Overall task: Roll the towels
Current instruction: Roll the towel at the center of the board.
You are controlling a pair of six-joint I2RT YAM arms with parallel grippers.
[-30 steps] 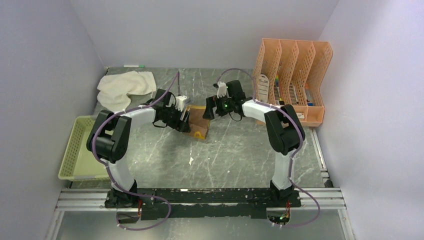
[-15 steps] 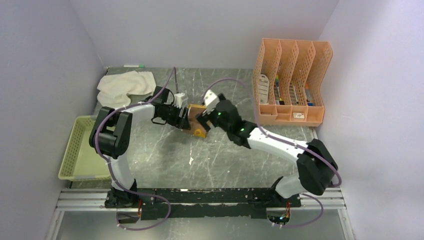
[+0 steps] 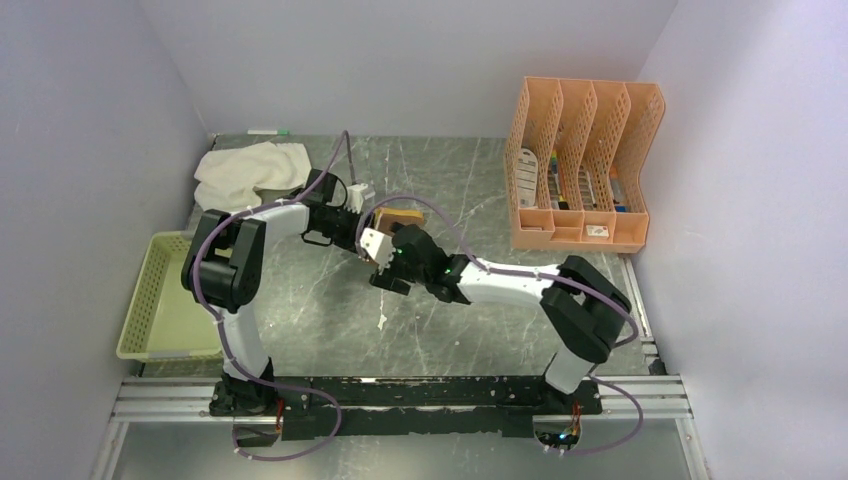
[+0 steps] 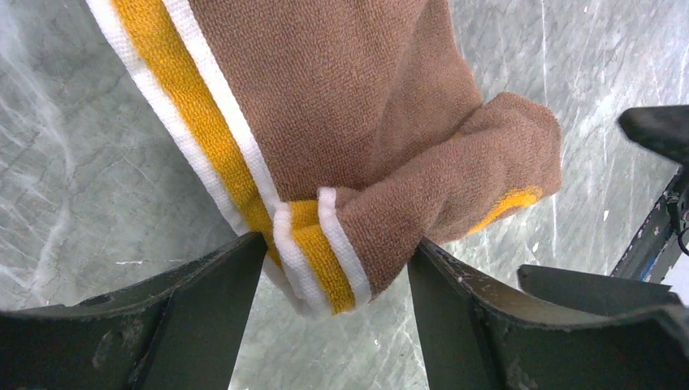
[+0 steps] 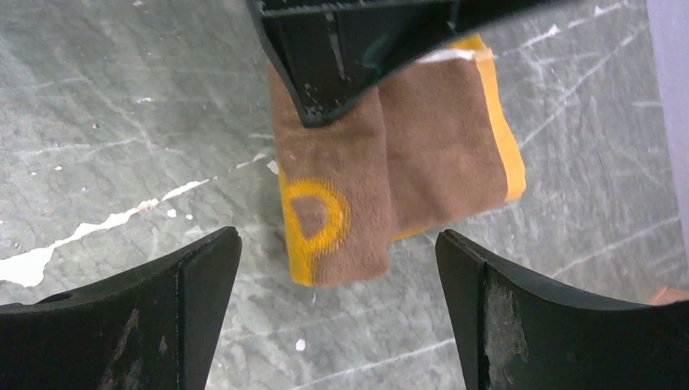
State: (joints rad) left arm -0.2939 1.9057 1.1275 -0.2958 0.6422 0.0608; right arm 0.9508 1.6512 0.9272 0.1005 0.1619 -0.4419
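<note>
Right arm (image 3: pixel 520 285): a second ago folded high beside the orange file rack (image 3: pixel 585 165); now stretched low across the table (image 3: pixel 480 335), reaching left.
Right gripper (image 5: pixel 337 237): was at the right side of the brown towel (image 5: pixel 431 146); now over its near end, jaws wide astride it.
Left gripper (image 4: pixel 337 244): seems to have stayed in place; the top view is cluttered there.
Brown towel, top view: mostly exposed before; now only its far strip shows.

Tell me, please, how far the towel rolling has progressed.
Done: nothing fully rolled. In hand: the brown towel, folded narrow, one end bunched between the jaws of the open left gripper; the right gripper is open at the other end. Left: finish this roll, then the cream towel, crumpled at the far left.
</note>
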